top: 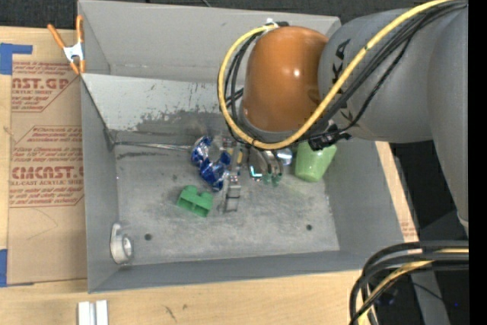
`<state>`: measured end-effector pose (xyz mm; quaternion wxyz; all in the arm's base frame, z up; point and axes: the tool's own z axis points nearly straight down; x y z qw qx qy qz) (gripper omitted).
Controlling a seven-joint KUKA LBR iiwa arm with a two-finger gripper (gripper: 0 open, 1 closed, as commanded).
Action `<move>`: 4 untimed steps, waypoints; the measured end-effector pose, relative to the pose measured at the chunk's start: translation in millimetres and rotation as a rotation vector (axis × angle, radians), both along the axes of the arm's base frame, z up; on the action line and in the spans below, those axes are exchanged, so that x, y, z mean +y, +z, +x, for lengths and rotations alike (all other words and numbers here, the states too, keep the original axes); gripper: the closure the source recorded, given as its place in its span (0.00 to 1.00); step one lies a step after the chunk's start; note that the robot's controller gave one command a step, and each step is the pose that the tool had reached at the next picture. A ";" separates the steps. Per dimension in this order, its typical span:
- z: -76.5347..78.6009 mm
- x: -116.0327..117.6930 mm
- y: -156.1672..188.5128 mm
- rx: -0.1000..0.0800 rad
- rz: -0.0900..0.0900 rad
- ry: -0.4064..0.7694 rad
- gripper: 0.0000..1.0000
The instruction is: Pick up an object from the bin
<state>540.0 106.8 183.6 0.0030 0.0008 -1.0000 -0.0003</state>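
Blue foil wrapper (207, 160): middle of the bin (137, 243), just beside the claw (230, 192); likely light, crinkly, slippery; pinch across its bulk.
Claw: low, near green brick (195, 201); released or clenched, cannot tell.

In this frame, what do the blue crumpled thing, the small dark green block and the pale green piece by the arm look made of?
The blue crumpled thing is likely foil or glossy film: it is creased, with bright glints. The dark green block is probably moulded plastic: even colour, squared edges, matte. The pale green piece seems to be smooth plastic, but it is partly hidden, so this is uncertain.
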 end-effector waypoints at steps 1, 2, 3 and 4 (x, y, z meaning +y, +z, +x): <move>-12.0 8.0 -118.4 0.001 0.000 -0.017 0.00; -14.9 6.2 -82.3 -0.008 0.001 -0.053 0.00; -10.4 7.0 -84.1 -0.006 0.000 -0.196 0.00; -20.3 8.3 -114.8 -0.003 -0.001 -0.403 0.00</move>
